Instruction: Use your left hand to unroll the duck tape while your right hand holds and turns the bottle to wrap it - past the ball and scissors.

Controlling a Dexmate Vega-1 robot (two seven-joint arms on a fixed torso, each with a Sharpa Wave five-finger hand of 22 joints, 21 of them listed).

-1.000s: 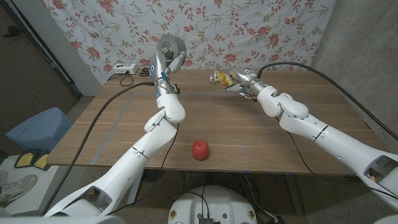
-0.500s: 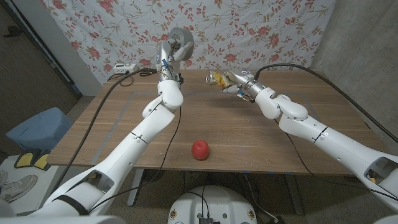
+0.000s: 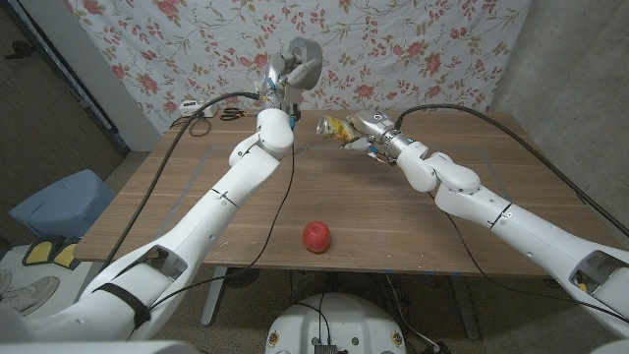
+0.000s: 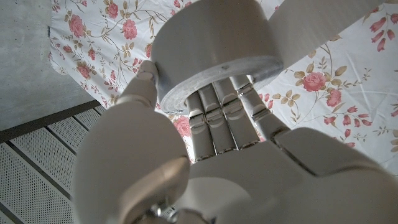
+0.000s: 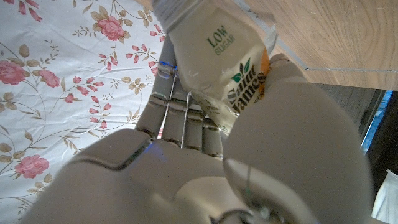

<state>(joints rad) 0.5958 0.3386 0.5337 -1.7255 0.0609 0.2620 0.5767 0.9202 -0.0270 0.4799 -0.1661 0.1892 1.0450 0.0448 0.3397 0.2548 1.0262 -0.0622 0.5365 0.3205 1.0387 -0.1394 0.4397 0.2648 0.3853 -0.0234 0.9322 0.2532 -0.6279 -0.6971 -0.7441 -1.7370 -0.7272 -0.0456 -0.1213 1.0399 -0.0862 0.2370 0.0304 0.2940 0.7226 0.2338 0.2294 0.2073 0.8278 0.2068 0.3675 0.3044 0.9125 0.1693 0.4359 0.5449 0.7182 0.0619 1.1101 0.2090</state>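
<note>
The left hand point(image 3: 287, 67) grips the grey duct tape roll point(image 3: 301, 61) raised above the wooden table's point(image 3: 393, 216) far edge. Just beside it, the right hand point(image 3: 366, 131) grasps the labelled bottle point(image 3: 332, 128) lying sideways in the air. A red ball point(image 3: 315, 236) sits near the table's front edge.

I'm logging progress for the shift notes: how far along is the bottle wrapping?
Done: both items are picked up. The left hand holds the grey duct tape roll raised above the table's far edge; the right hand grips the labelled bottle lying sideways in the air. In hand: bringing them together. Left: no tape visible on the bottle, so the wrapping remains.
</note>
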